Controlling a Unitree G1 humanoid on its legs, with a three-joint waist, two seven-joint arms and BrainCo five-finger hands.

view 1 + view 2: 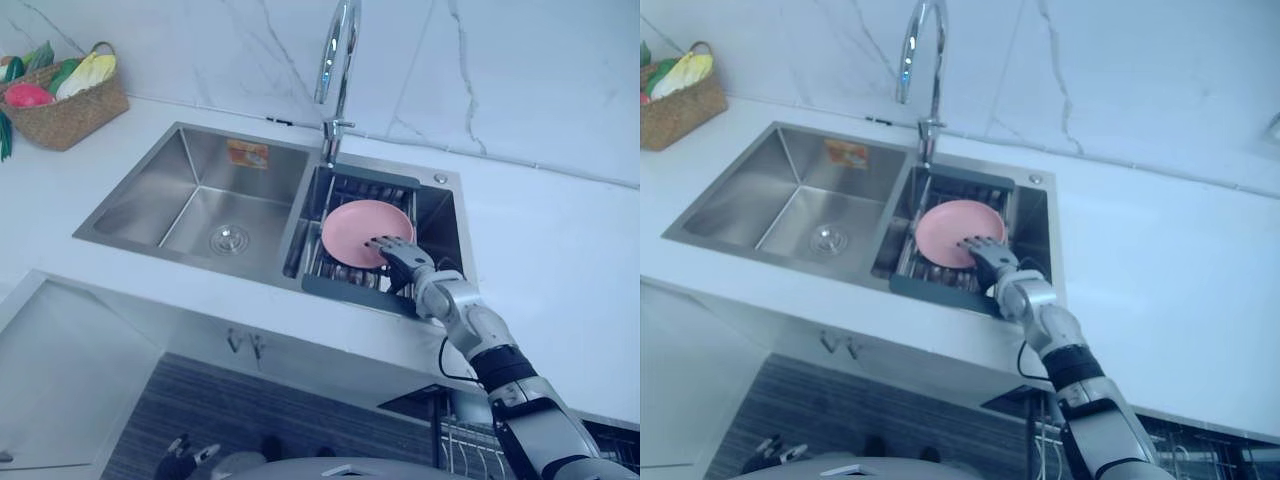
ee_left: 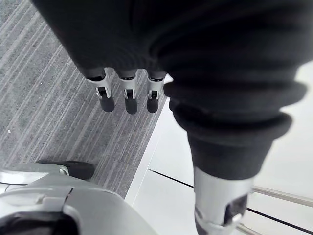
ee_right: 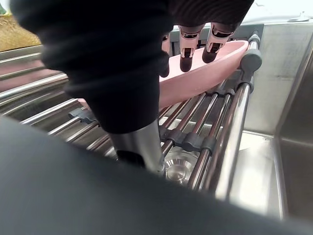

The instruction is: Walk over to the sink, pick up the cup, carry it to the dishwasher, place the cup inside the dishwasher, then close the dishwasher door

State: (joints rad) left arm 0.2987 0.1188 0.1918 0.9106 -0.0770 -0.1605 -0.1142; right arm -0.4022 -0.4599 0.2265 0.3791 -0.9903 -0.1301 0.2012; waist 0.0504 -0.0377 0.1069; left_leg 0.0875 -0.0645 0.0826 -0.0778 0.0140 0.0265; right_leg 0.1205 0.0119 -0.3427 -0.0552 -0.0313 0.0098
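This is a kitchen: a shiny steel double sink [image 1: 150,195], a tall curved silver tap [image 1: 340,50], a white counter [image 1: 560,250], a woven basket of vegetables [image 1: 70,115].

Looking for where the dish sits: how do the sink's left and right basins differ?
The left basin is wider and bare, its drain showing; the right basin is narrower and spanned by a rack. The left basin holds nothing; the right basin's rack carries a pink dish, with the right hand reaching onto its rim. Both are steel, set in one white counter.
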